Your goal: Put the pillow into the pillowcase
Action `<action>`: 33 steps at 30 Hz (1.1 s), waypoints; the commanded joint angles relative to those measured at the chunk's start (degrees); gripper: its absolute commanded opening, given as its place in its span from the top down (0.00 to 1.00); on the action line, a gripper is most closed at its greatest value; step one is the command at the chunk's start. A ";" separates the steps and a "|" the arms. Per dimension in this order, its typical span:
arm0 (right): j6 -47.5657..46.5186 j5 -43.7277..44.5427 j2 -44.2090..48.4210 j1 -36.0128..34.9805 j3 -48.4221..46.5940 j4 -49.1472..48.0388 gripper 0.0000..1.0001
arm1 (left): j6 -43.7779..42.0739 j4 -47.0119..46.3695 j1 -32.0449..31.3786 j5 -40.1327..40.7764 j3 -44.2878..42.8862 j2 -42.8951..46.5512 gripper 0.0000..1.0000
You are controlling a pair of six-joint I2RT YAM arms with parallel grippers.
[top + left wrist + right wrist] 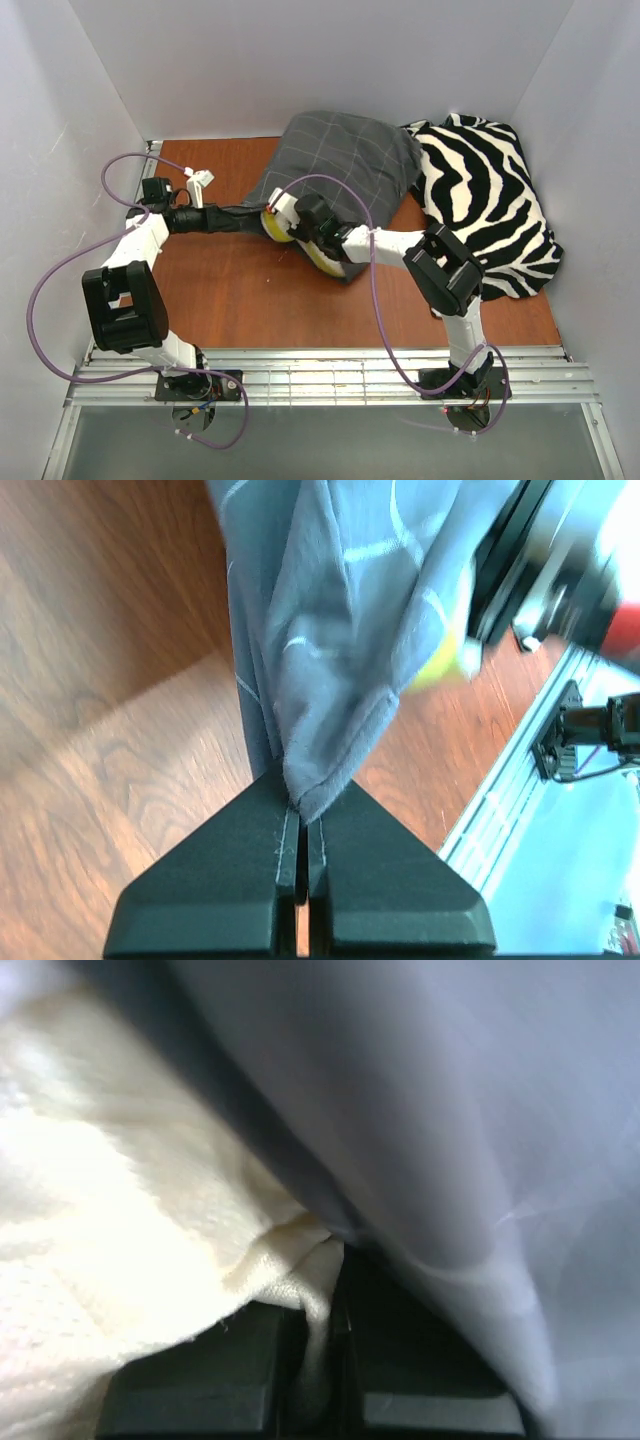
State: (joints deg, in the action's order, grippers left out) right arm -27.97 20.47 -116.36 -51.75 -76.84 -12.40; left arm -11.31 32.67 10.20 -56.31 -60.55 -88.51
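The left gripper (pixel 301 815) clamps the edge of the dark grey grid-lined cloth pillowcase (pixel 340 630); the right gripper (pixel 322 1308) pinches a fold of the cream-white dimpled foam pillow (pixel 120 1220) beneath that cloth.

On table (pixel 250 295): pillow (pixel 325 263) mostly in pillowcase (pixel 345 160), near end out; other fabric (pixel 480 200) right of it, touching.

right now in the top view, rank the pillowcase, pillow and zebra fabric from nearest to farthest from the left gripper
1. pillowcase: nearest, its left edge is pinched in the left gripper.
2. pillow: its yellow-green edge peeks out just right of that gripper.
3. zebra fabric: farthest, on the far right side, beyond the pillowcase.
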 commanded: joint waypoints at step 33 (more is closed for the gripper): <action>26.82 -0.30 26.71 7.80 11.39 15.09 0.99 | -9.88 14.19 -9.40 -9.59 -34.14 8.36 1.00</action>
State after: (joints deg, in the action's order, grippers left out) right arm -5.93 6.07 -93.84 -47.77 -59.13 -6.09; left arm -26.22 53.80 3.75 -57.74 -83.18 -86.24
